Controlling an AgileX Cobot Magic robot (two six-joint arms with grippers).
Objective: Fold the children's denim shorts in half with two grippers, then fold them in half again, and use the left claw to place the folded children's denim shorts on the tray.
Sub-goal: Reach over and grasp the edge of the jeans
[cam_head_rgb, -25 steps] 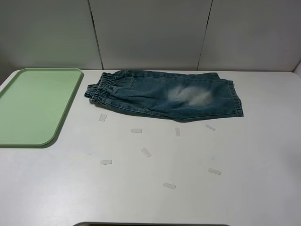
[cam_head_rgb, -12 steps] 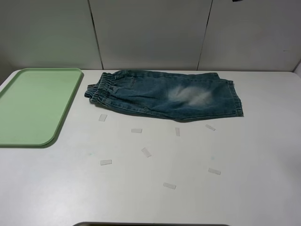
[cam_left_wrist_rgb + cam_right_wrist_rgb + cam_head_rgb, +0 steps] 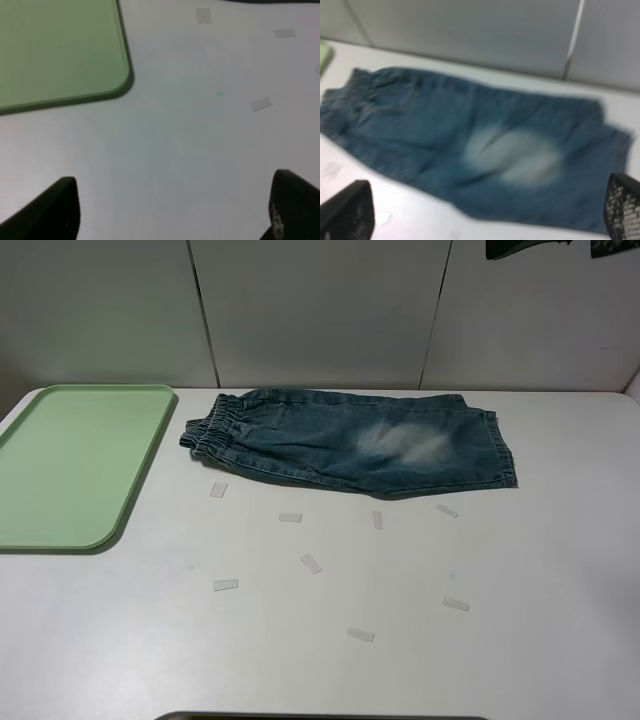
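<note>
The children's denim shorts lie flat at the back of the white table, folded over once, waistband toward the tray, a pale bleached patch on top. The pale-green tray sits empty at the left. In the right wrist view my right gripper hangs open above the near side of the shorts, holding nothing. Dark parts of the right arm show at the top edge of the exterior view. My left gripper is open over bare table beside the tray's rounded corner, apart from the shorts.
Several small white tape strips are scattered on the table in front of the shorts; four show in the left wrist view. A panelled grey wall stands behind the table.
Dark parts of the right arm have come into the top right edge of the exterior view. The shorts and the tray have not moved.
</note>
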